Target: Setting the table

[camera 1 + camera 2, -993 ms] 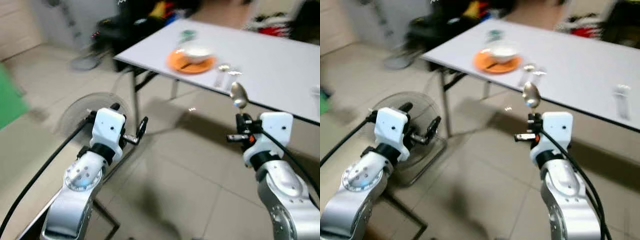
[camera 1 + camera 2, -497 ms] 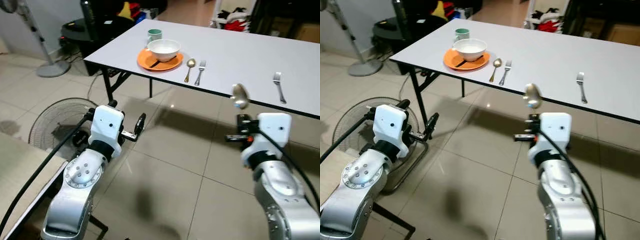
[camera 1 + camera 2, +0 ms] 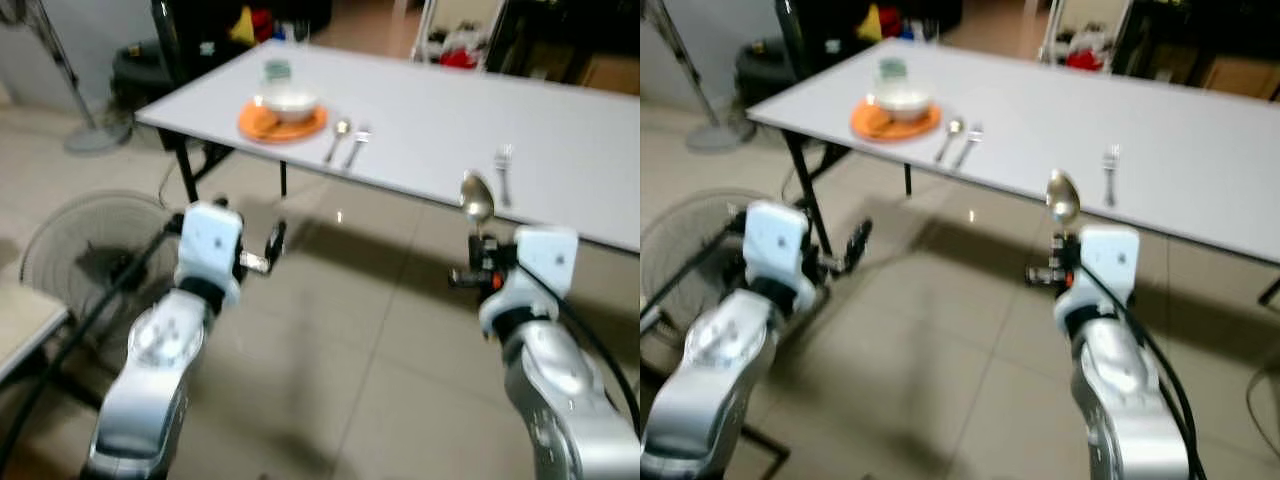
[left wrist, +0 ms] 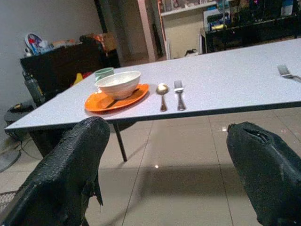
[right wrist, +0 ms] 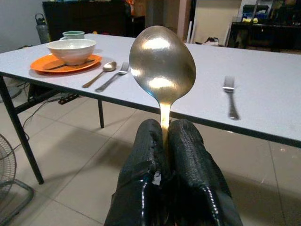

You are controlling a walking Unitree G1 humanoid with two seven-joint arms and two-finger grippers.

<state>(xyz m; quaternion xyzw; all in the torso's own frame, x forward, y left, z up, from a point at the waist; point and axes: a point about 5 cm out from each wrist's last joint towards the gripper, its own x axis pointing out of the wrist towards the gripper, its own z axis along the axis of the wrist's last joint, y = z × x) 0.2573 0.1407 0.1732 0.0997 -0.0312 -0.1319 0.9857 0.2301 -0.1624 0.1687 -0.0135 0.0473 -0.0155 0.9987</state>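
Your right gripper (image 5: 164,141) is closed on the handle of a metal spoon (image 5: 162,70), bowl end up, in front of the table (image 3: 560,140).

Your right gripper's two black fingers (image 5: 141,155) press the spoon handle from both sides, and the spoon stands upright above the tiled floor (image 3: 380,330), not yet over the table top. Your left gripper (image 4: 164,155) is wide open and holds nothing; it points toward the near edge of the table. On the table you have an orange plate (image 4: 94,102) with a white bowl (image 4: 118,83) on it and a green cup (image 4: 104,73) just behind. Beside the plate lie a second spoon (image 4: 162,92) and a fork (image 4: 179,92), side by side. Another fork (image 5: 229,92) lies alone, well apart from them. A floor fan (image 3: 70,250) stands near your left arm.
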